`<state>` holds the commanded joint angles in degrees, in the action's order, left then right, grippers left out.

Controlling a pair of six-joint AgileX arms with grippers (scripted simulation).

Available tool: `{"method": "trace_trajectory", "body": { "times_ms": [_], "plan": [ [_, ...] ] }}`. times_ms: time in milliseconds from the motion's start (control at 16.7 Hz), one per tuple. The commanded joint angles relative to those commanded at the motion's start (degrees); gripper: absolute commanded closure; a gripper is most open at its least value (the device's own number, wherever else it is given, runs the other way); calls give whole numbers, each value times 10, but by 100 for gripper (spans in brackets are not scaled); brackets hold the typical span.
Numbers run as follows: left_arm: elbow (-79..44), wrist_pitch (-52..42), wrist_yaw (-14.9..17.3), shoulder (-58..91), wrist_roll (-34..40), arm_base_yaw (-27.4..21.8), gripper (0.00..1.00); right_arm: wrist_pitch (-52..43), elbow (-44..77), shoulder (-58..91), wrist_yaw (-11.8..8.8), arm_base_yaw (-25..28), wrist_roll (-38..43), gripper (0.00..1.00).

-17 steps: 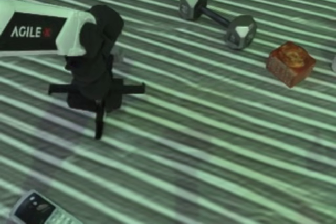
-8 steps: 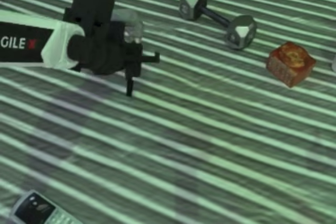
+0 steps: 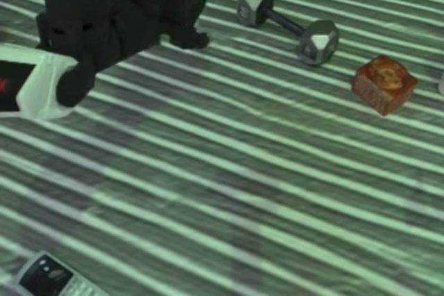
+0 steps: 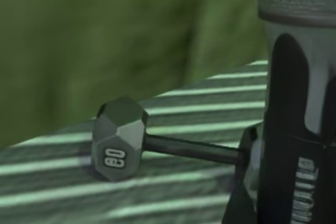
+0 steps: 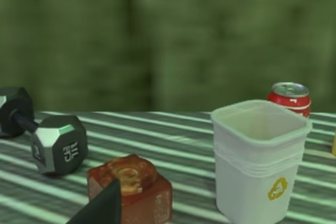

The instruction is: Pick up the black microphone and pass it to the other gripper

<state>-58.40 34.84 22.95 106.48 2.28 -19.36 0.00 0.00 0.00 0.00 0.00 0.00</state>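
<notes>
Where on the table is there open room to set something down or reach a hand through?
The broad middle of the striped table is bare, from the phone at the near left corner up to the dumbbell and brown block. The far edge is crowded: the left gripper sits far left, and the white cup and red can cluster beyond the block.

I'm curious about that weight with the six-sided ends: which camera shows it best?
The top view: the whole dumbbell shows there, both ends and the bar, lying near the table's far edge. The right wrist view shows one end fully and part of the other. The left wrist view shows one end and the bar.
</notes>
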Motion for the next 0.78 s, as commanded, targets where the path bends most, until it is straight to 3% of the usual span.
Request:
{"method": "trace_trajectory", "body": {
  "times_ms": [300,660,780],
  "plan": [
    [34,109,42,-48,-32,6,100,0,0,0,0,0,0,0],
    [34,111,41,-50,-33,1,100,0,0,0,0,0,0,0],
    [44,110,21,-66,-33,-18,100,0,0,0,0,0,0,0]
  ]
}}
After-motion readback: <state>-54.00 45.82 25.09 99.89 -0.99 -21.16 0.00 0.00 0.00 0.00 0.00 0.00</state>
